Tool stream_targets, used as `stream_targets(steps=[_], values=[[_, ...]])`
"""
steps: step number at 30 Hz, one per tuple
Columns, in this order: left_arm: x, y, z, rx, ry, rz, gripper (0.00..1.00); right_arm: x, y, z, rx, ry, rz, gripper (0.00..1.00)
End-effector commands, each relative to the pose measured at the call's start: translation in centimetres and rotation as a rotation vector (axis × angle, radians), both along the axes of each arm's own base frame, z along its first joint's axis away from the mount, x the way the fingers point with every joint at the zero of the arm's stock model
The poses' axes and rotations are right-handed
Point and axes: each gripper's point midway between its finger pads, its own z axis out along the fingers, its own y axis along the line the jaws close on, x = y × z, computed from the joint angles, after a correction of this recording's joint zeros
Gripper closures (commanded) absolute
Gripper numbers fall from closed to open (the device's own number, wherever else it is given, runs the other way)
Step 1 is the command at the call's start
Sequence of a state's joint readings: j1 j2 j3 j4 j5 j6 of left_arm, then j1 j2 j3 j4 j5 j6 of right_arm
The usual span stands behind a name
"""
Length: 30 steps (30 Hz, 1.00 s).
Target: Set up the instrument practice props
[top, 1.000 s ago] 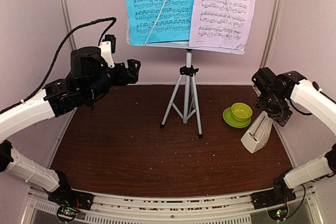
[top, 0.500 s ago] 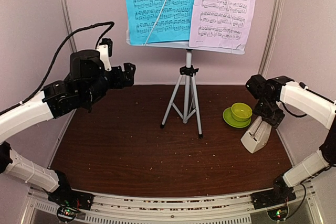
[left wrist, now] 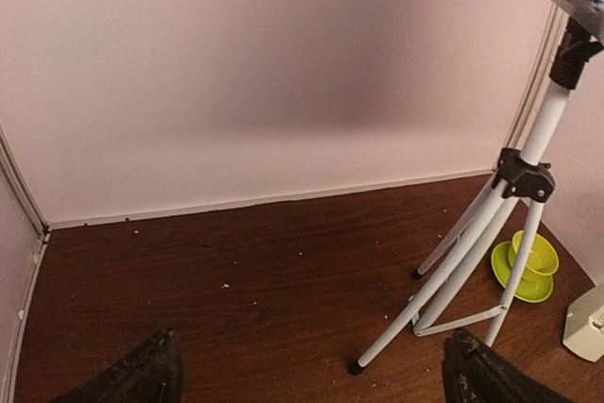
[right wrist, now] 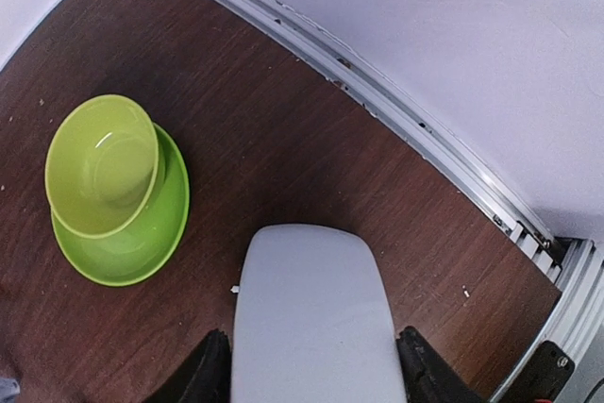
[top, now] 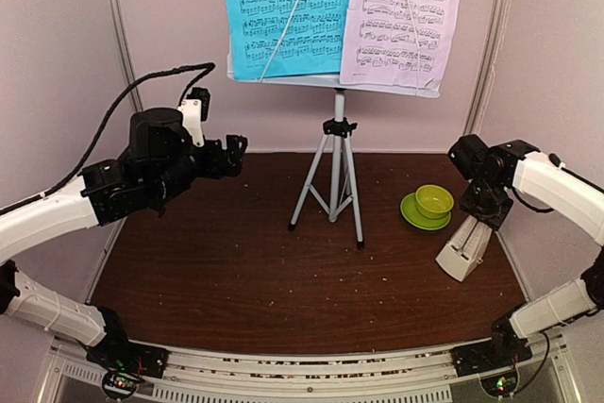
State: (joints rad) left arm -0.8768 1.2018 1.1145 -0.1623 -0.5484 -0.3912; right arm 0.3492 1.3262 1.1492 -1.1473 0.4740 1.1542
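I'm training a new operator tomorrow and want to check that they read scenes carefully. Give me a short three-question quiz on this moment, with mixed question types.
1. True or false: the green cup stands on its saucer.
2. What lies between the fingers of the right gripper? A) cup B) metronome C) saucer
3. Fill in: seen from the top camera, the cyan sheet hangs to the ___ of the lilac sheet.
Key: 1 true; 2 B; 3 left.
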Motion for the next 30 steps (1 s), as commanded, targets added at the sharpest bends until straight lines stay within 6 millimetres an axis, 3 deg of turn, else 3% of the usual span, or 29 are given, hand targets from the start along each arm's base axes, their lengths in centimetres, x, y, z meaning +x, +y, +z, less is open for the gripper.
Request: stream_targets(steps=[1, 3, 7, 12, 18, 24, 30], values=[[-1.5, -1.3, 0.7, -0.009, -0.071, -0.153, 0.02, -0.1, 0.8, 2.3, -0.014, -0.068, 0.165, 0.58], [-2.5, -1.8, 0.2, -0.009, -0.089, -0.221, 0.02, 0.1, 2.3, 2.5, 0.031, -0.093, 0.275, 0.58], [-4.5, -3.0, -1.5, 0.002, -0.119, -0.362, 0.06, 0.6, 6.3, 3.2, 0.153, -0.2, 0.526, 0.74], [-7.0, -5.1, -4.3, 0.072, -0.118, -0.527, 0.13, 0.1, 10.5, 4.0, 0.26, -0.294, 0.749, 0.75], [-9.5, -8.2, -8.8, 0.167, -0.069, -0.69, 0.23, -0.4, 17.0, 6.2, 0.372, -0.428, 1.012, 0.75], [-12.3, -11.1, -13.0, 0.26, -0.035, -0.839, 0.25, -1.9, 22.6, 7.6, 0.47, -0.494, 1.246, 0.83], [-13.9, -12.4, -15.8, 0.3, -0.005, -0.915, 0.35, -3.1, 26.3, 7.9, 0.552, -0.531, 1.4, 0.88]])
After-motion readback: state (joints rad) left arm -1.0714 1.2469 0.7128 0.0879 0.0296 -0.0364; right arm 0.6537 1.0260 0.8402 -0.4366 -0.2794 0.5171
